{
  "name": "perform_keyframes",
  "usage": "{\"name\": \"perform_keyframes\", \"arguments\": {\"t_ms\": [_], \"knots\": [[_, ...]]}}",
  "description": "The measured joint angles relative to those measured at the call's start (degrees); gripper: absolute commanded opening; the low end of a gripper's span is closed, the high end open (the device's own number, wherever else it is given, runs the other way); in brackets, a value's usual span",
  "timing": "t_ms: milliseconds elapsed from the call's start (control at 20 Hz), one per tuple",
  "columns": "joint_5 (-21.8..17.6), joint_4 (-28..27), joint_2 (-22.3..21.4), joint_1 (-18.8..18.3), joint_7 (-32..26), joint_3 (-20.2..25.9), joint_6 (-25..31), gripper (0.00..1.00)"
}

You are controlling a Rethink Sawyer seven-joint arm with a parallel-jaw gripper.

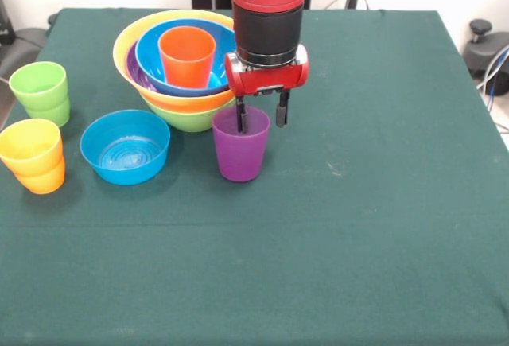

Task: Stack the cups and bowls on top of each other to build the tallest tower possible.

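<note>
While the red-and-black gripper (260, 115) straddles the rim of the smooth purple plastic cup (240, 149) just in front of the multicoloured bowl tower (179, 64), fingers parted, the pick looks underway, calling next for closing and lifting.

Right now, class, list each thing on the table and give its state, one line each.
purple cup: upright, one finger inside, one outside its rim.
gripper: open, straddling that rim.
orange cup: upright in the tower.
tower: nested bowls, lime green base.
blue bowl: upright, alone.
green cup: upright, alone.
yellow cup: upright, alone.
</note>
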Motion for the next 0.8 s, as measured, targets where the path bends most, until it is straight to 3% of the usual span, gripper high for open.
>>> {"name": "perform_keyframes", "arguments": {"t_ms": [450, 500, 800], "knots": [[0.01, 0.02, 0.00, 0.00, 0.00, 0.01, 0.00, 1.00], [0.01, 0.03, 0.01, 0.01, 0.00, -0.12, 0.01, 0.00], [-0.01, 0.01, -1.20, 0.06, 0.00, -0.77, 0.04, 0.00]]}}
